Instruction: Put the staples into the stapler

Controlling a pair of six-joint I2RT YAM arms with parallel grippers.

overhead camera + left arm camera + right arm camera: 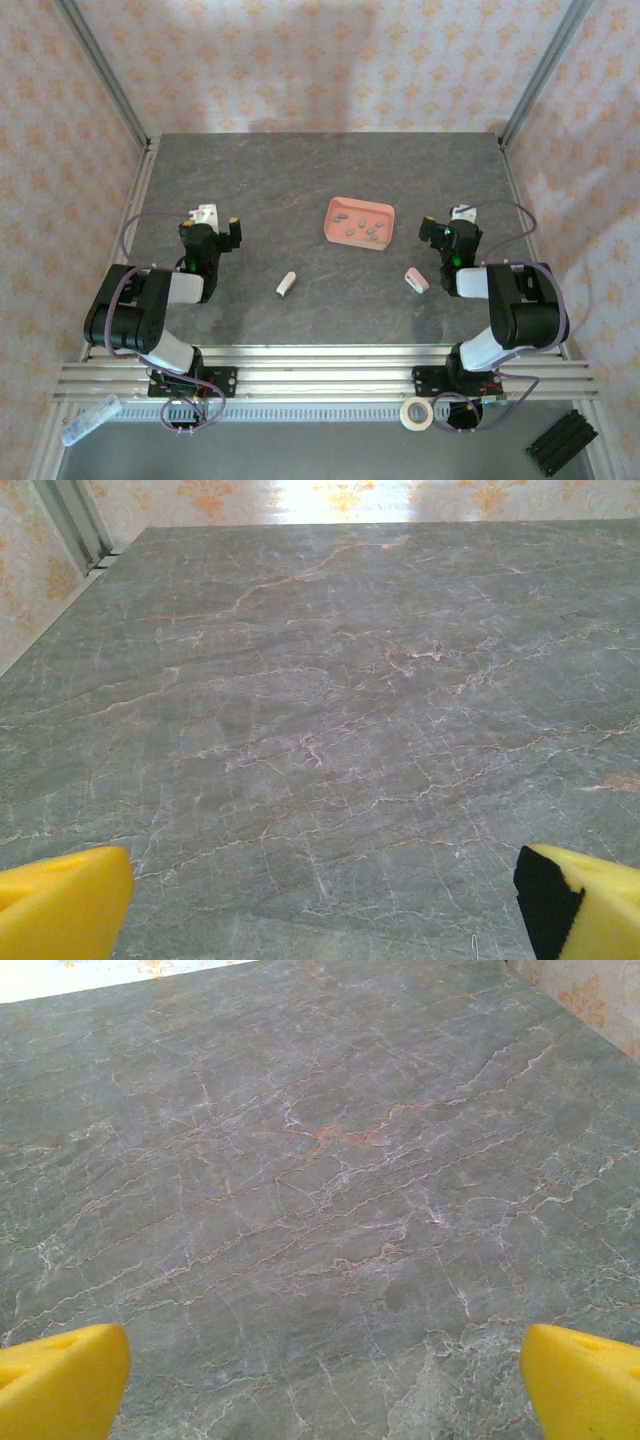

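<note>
The staples [363,227] are several small grey-brown strips lying in a salmon-pink tray [333,232] right of the table's middle. Two mini staplers lie on the grey marble table: a cream stapler [286,284] near the centre front and a pink stapler [417,280] to its right. My left gripper [218,220] hovers open at the left, well clear of the cream stapler. My right gripper [446,220] is open just right of the tray and behind the pink stapler. In both wrist views the yellow fingertips [60,905] [585,1385] stand wide apart over bare marble.
Aluminium frame posts rise at the back corners [105,70] [545,65] before patterned walls. Below the front rail lie a tape roll [416,412], a black block [565,441] and a clear plastic piece [90,418].
</note>
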